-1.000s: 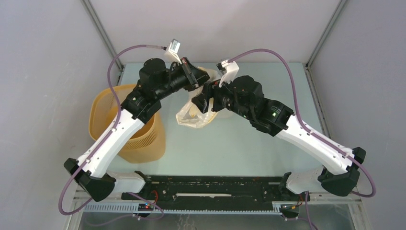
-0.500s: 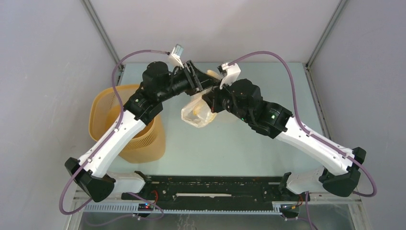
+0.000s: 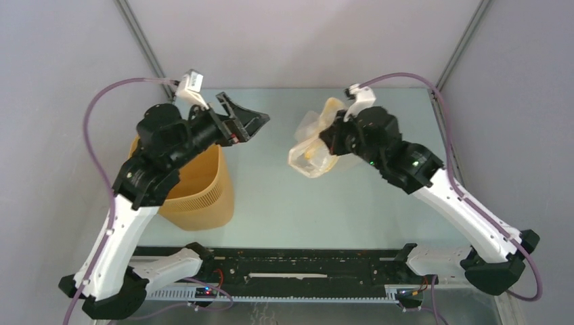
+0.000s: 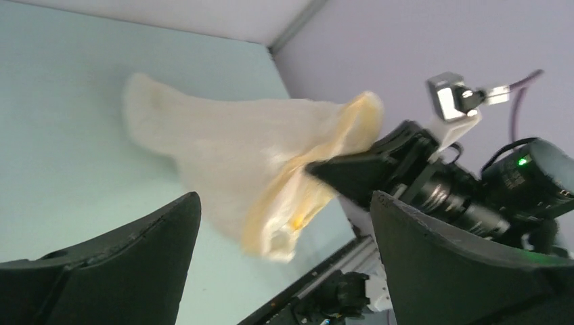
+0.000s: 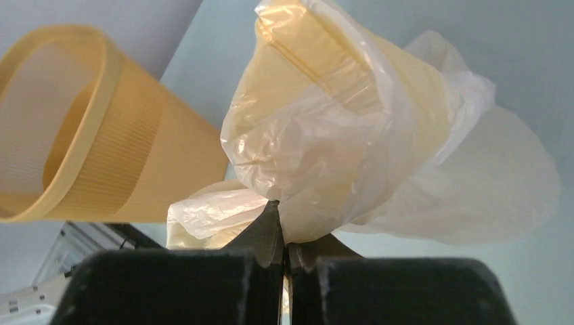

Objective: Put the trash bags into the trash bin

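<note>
The right gripper point(image 5: 284, 233) is pinched together on a fold of the trash bag point(image 5: 338, 128), which bunches out crumpled past its tips, yellowish rim uppermost. The bag is over the far middle of the table point(image 3: 291, 203), well apart from the trash bin point(image 3: 200, 193) at the left. The left gripper point(image 4: 284, 200) is spread wide with nothing between its fingers, aimed across at the bag. The left arm is raised and bent over the bin, hiding most of its mouth from the top camera. The right arm reaches long from the near right corner. The left wrist view is blurred. Whether the bag's underside touches the table cannot be told, and its opening is lost in the folds.
</note>
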Robot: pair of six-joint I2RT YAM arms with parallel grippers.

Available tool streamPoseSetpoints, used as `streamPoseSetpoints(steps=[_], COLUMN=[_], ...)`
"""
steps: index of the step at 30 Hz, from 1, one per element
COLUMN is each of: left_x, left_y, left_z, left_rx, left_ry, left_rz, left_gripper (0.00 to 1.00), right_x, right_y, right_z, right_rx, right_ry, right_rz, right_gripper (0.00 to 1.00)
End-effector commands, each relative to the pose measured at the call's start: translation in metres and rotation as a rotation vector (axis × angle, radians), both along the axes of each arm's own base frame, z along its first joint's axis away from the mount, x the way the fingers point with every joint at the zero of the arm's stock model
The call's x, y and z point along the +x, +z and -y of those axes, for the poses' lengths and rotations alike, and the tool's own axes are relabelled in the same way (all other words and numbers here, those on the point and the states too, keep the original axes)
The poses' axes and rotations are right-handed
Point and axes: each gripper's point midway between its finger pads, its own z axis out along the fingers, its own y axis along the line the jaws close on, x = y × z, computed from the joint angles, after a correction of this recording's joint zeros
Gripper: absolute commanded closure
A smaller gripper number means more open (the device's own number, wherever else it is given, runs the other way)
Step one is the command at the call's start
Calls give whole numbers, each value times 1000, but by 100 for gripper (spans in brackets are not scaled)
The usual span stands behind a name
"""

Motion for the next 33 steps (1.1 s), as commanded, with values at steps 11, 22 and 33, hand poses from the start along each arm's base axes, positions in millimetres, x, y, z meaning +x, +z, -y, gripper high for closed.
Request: streamPoseSetpoints(steps=[11,22,33], left_x=[13,49,74], left_y=[-112,-158,-139], left_z=[-124,-113,-55], left_rx=[520,722,709], left_ry=[596,546,361], left_rz=[-368,-376,-254], left_gripper=[13,61,100], right_x=[-30,-36,-49], right_y=[70,99,121], right_z=[87,101,118], right_rx=[161,181,136], right_ry=[-89,-89,-93], right_rz=[48,96,169], right_gripper=[100,100,100])
